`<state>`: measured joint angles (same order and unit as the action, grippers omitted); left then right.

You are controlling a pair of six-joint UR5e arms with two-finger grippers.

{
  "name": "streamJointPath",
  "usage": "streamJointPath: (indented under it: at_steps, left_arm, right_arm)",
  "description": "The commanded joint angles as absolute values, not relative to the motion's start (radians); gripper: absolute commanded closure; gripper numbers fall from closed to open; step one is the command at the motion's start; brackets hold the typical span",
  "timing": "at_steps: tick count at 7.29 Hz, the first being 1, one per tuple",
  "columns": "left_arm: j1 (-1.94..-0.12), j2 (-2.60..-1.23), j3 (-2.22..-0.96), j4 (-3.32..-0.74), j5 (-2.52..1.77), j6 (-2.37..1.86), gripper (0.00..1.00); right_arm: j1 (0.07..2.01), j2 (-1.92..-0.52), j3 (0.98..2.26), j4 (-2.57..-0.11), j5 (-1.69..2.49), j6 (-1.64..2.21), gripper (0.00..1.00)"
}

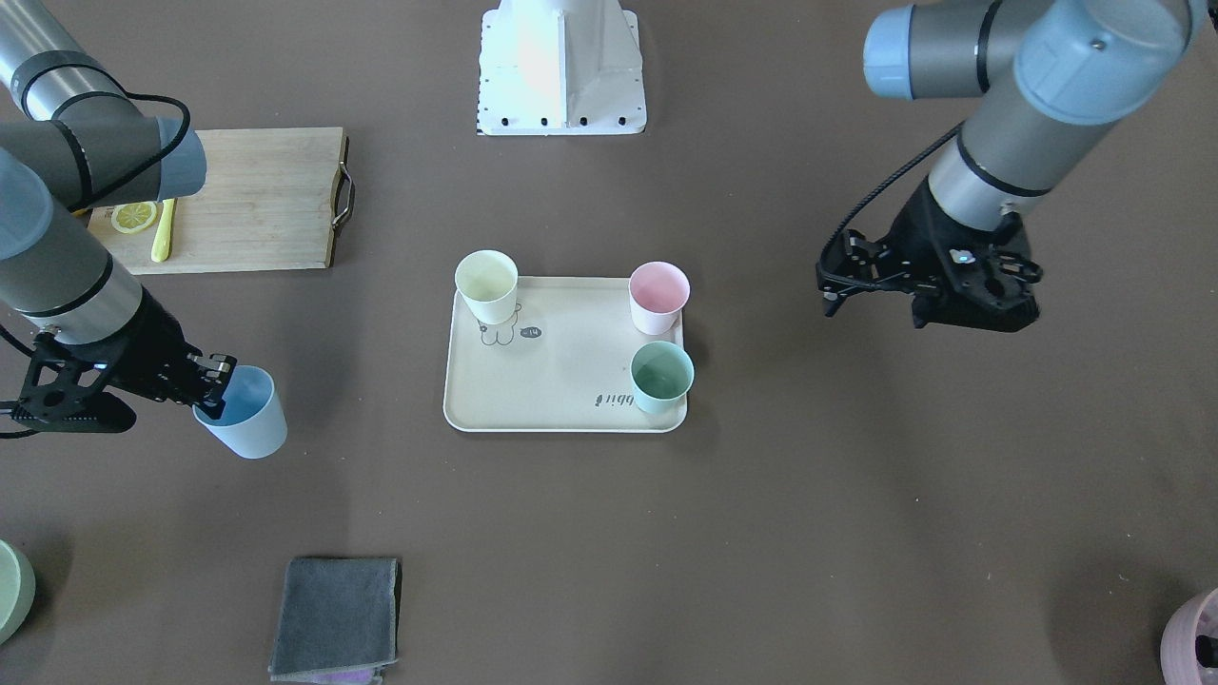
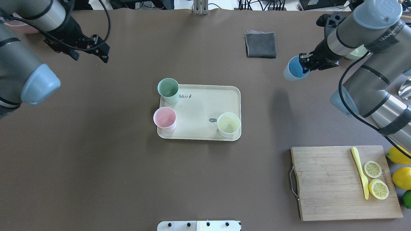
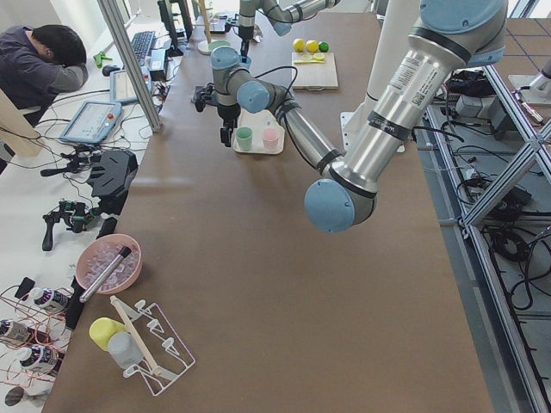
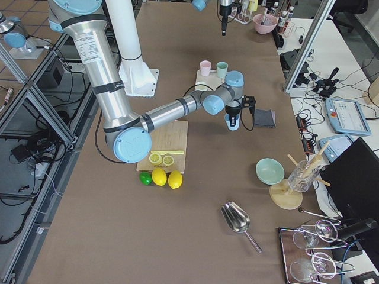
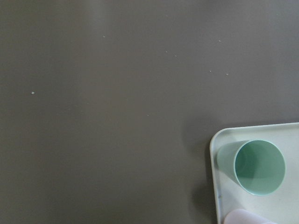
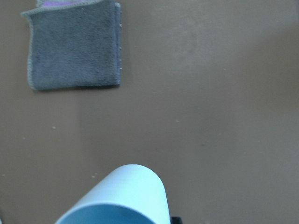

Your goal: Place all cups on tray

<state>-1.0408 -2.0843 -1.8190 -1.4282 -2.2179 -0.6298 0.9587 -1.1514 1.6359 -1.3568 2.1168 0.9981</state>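
The cream tray (image 1: 561, 366) (image 2: 199, 107) lies mid-table. On it stand the pale yellow cup (image 1: 486, 285) (image 2: 228, 124), the pink cup (image 1: 658, 297) (image 2: 164, 118) and the mint green cup (image 1: 661, 377) (image 2: 168, 90). My right gripper (image 1: 211, 381) (image 2: 305, 62) is shut on the rim of the light blue cup (image 1: 243, 411) (image 2: 295, 68) (image 6: 126, 196). It holds the cup tilted above the table, well away from the tray. My left gripper (image 1: 837, 281) (image 2: 101, 51) is open and empty, raised off to the tray's other side. Its wrist view shows the mint cup (image 5: 257, 167) on the tray corner (image 5: 216, 154).
A grey cloth (image 2: 260, 45) (image 6: 74, 44) lies near the blue cup. A wooden cutting board (image 2: 334, 183) carries lemon slices and a yellow knife. A sage bowl (image 1: 11, 590) and a mauve pot (image 1: 1194, 633) sit near the table's edge. The robot base (image 1: 561, 67) stands behind the tray.
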Motion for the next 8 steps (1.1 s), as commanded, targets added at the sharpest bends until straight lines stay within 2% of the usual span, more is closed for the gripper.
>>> streamJointPath:
  at_steps: [1,6,7,8]
  left_arm:
    - [-1.158,-1.999,-1.816,-1.391,-2.267,-0.407,0.02]
    - [-1.19,-1.96,-1.802,-1.397,-2.261,-0.339,0.02]
    - [-1.19,-1.96,-1.799,-1.399,-2.261,-0.339,0.02]
    - [-1.19,-1.96,-1.798,-1.399,-2.261,-0.339,0.02]
  right_arm:
    - [0.864,-1.077,1.654,-1.417,2.071,1.153,1.0]
    - [0.674,-0.924,1.591,-1.419,1.95,1.295,1.0]
    - [0.672,-0.907,1.568,-1.419,1.948,1.293,0.37]
    - [0.681,-0.901,1.566,-1.42,1.948,1.279,0.11]
